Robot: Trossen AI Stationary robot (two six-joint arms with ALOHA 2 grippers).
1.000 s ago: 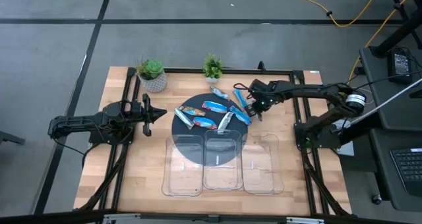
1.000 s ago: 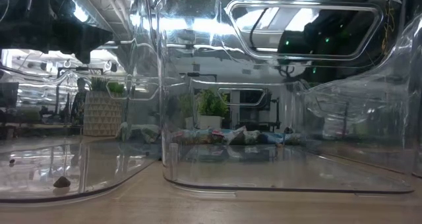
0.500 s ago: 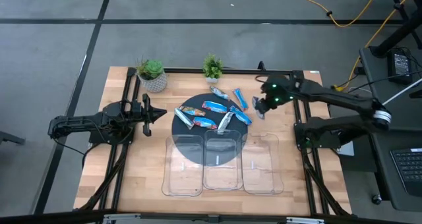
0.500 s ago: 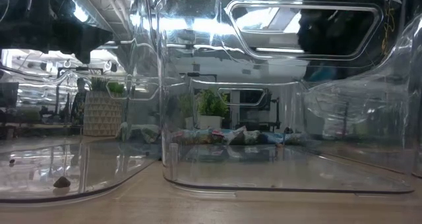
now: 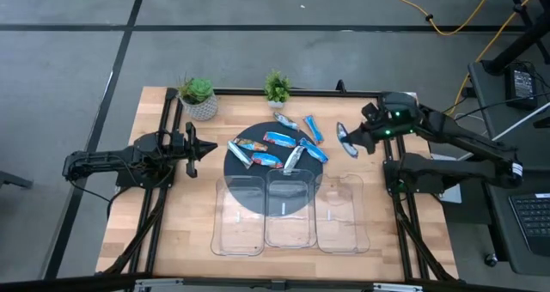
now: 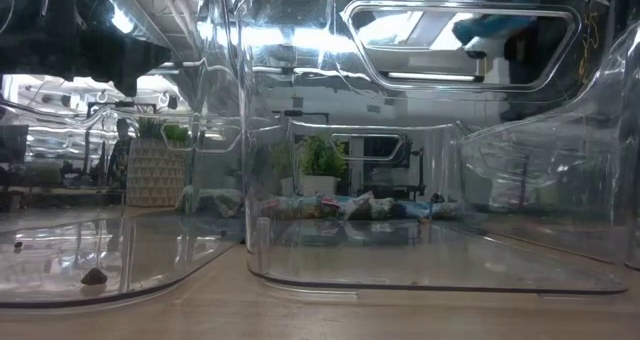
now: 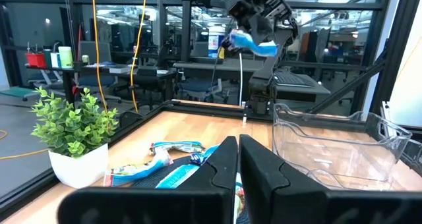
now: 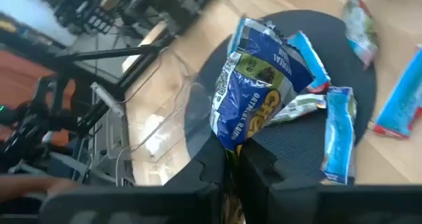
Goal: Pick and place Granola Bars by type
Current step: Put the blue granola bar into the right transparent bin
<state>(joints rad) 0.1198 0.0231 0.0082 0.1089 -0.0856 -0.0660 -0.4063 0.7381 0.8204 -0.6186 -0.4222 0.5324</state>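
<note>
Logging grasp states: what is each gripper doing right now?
Left gripper: shut, empty, waiting at the table's left side.
Right gripper: shut on a blue granola bar, lifted above the table.

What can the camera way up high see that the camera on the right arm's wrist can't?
Only the high view shows the left gripper waiting, shut, at the table's left, both plants, all three clear trays, and the whole table.

Only the right wrist view shows the held bar's wrapper up close: blue with yellow letters, pinched near its middle by the right gripper.

Both show that bar off the table in the right gripper, other blue bars, and the dark round mat.
</note>
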